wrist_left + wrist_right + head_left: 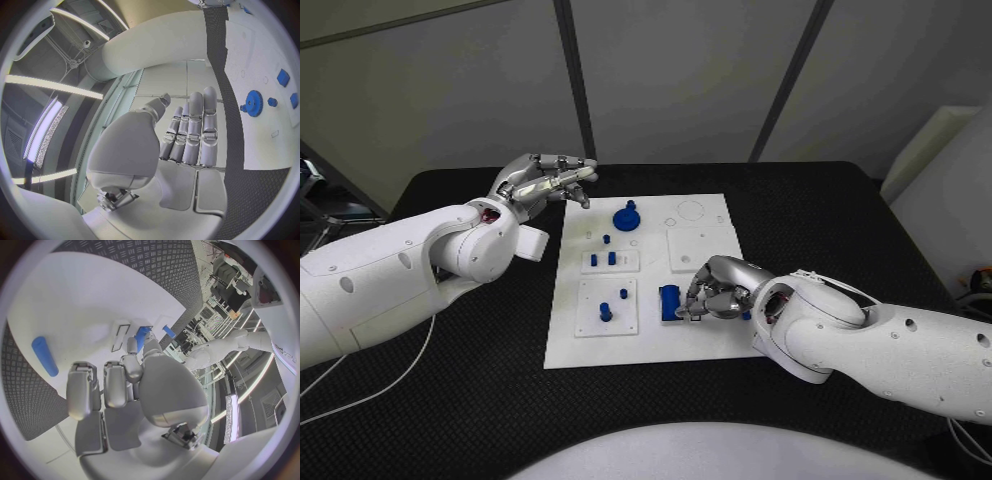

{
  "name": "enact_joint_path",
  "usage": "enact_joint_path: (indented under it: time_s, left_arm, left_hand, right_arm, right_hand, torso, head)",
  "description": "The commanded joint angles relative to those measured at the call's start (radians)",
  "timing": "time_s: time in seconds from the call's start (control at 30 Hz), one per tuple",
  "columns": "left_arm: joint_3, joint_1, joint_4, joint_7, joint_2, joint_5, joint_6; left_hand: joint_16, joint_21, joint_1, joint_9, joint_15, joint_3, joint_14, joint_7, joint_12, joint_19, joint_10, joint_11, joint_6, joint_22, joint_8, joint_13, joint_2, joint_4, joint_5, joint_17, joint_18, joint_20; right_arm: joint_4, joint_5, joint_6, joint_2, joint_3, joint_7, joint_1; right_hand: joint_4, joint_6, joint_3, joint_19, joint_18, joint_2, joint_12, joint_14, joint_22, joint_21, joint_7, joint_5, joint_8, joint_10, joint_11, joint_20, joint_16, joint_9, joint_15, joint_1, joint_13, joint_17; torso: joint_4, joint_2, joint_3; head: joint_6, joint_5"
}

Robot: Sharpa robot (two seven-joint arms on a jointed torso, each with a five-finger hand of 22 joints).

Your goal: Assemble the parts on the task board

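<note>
Step in hand, judged: letting go of a blue part (671, 300) at the task board (711, 345) near edge, right fingertips just beside it, release unconfirmed; left hand (545, 181) empty, fingers straight, beside the far-left corner; next: leave it there and move right to the other blue part.

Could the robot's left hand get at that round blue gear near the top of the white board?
Probably yes. The left hand hangs open off the task board's far left corner, holding nothing. The blue gear stands just beside it, with nothing between them. The right hand is busy nearer the front.
</note>
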Motion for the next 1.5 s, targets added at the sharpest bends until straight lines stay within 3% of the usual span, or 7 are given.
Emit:
enact_joint_path:
  time_s: [0.03,0.27,0.4,0.67,0.9,1.27,1.5]
  left_arm:
    - [0.001,0.002,0.0,0.007,0.0,0.004,0.011]
    - [0.001,0.001,-0.002,0.007,0.0,0.004,0.01]
    - [0.001,0.001,-0.003,0.007,0.001,0.004,0.01]
    - [0.001,0.001,0.002,0.007,-0.002,0.004,0.007]
    - [0.0,0.001,0.006,0.009,-0.002,0.004,0.008]
    - [0.0,0.001,0.008,0.009,-0.005,0.004,0.01]
    - [0.0,0.001,0.007,0.009,-0.006,0.004,0.01]
  left_hand:
    - [-0.006,-0.004,-0.004,0.001,0.0,-0.008,-0.006,-0.004,0.005,0.0,-0.01,0.0,-0.006,-0.001,0.006,0.0,0.009,0.0,0.001,-0.001,-0.018,0.003]
    - [-0.006,-0.004,-0.004,0.001,0.0,-0.008,-0.006,-0.004,0.005,0.0,-0.01,0.0,-0.006,-0.001,0.006,0.0,0.009,0.0,0.001,-0.001,-0.018,0.003]
    - [-0.006,-0.004,-0.004,0.001,0.0,-0.008,-0.006,-0.004,0.005,0.0,-0.01,0.0,-0.006,-0.001,0.006,0.0,0.009,0.0,0.001,-0.001,-0.018,0.003]
    - [-0.006,-0.004,-0.004,0.001,0.0,-0.008,-0.006,-0.004,0.005,0.0,-0.01,0.0,-0.006,-0.001,0.006,0.0,0.009,0.0,0.001,-0.001,-0.018,0.003]
    - [-0.006,-0.004,-0.004,0.001,0.0,-0.008,-0.006,-0.004,0.005,0.0,-0.01,0.0,-0.006,-0.001,0.006,0.0,0.009,0.0,0.001,-0.001,-0.018,0.003]
    - [-0.006,-0.004,-0.002,0.001,0.0,-0.009,-0.006,-0.004,0.007,0.0,-0.011,0.0,-0.007,-0.002,0.007,0.0,0.009,-0.001,0.001,-0.002,-0.018,0.003]
    - [-0.006,-0.004,-0.002,0.001,0.0,-0.009,-0.006,-0.004,0.007,0.0,-0.011,0.0,-0.007,-0.002,0.007,0.0,0.009,-0.001,0.001,-0.002,-0.018,0.003]
  right_arm:
    - [0.01,-0.039,-0.038,-0.011,0.0,-0.005,0.001]
    - [0.058,0.053,-0.069,-0.083,0.002,0.051,0.001]
    - [0.071,0.096,-0.07,-0.129,0.018,0.074,0.002]
    - [0.062,0.042,-0.033,-0.243,0.031,0.064,0.002]
    - [0.052,-0.061,-0.003,-0.263,0.032,0.024,0.001]
    - [0.033,-0.091,0.038,-0.241,0.031,-0.009,-0.001]
    - [0.019,-0.093,0.056,-0.221,0.03,-0.016,-0.013]
  right_hand:
    - [0.001,0.005,0.0,0.008,-0.01,0.002,-0.006,0.056,0.067,0.002,0.002,0.013,-0.007,0.005,-0.001,-0.006,0.003,0.001,-0.003,-0.002,-0.004,-0.002]
    - [0.042,-0.007,-0.02,0.0,-0.007,0.0,-0.028,0.054,0.053,-0.006,0.01,0.057,-0.023,-0.004,0.007,-0.002,-0.007,0.003,0.002,-0.06,-0.015,-0.014]
    - [0.041,-0.027,-0.015,-0.007,-0.004,0.003,-0.046,0.05,0.039,-0.014,0.018,0.079,-0.045,-0.015,0.013,0.002,-0.018,-0.002,0.007,-0.048,-0.025,-0.027]
    - [0.028,-0.073,0.003,-0.017,0.0,0.011,-0.103,0.046,0.022,-0.025,0.052,0.09,-0.138,-0.04,0.039,0.022,-0.035,-0.053,0.029,-0.007,-0.059,-0.045]
    - [0.045,-0.018,-0.008,-0.016,0.0,0.001,-0.108,0.047,0.024,-0.025,0.041,0.087,-0.142,-0.035,0.033,0.023,-0.035,-0.063,0.026,-0.023,-0.059,-0.043]
    - [0.069,0.016,-0.025,-0.015,0.0,-0.014,-0.113,0.048,0.024,-0.026,0.031,0.088,-0.139,-0.031,0.026,0.017,-0.035,-0.055,0.019,-0.046,-0.059,-0.043]
    - [0.072,0.017,-0.028,-0.016,0.0,-0.017,-0.115,0.048,0.023,-0.027,0.031,0.089,-0.139,-0.032,0.025,0.016,-0.036,-0.053,0.019,-0.049,-0.06,-0.044]
  torso:
    - [-0.001,-0.001,0.0004]
    - [-0.0003,-0.001,-0.0002]
    - [0.0,-0.001,-0.0002]
    - [-0.002,0.001,-0.0017]
    - [-0.0044,0.001,0.0009]
    - [0.0017,0.001,-0.0007]
    - [-0.0014,0.001,-0.0002]
  head:
    - [0.001,-0.002]
    - [0.007,-0.01]
    - [0.01,-0.017]
    - [0.015,-0.04]
    - [0.015,-0.048]
    - [0.011,-0.055]
    - [0.008,-0.051]
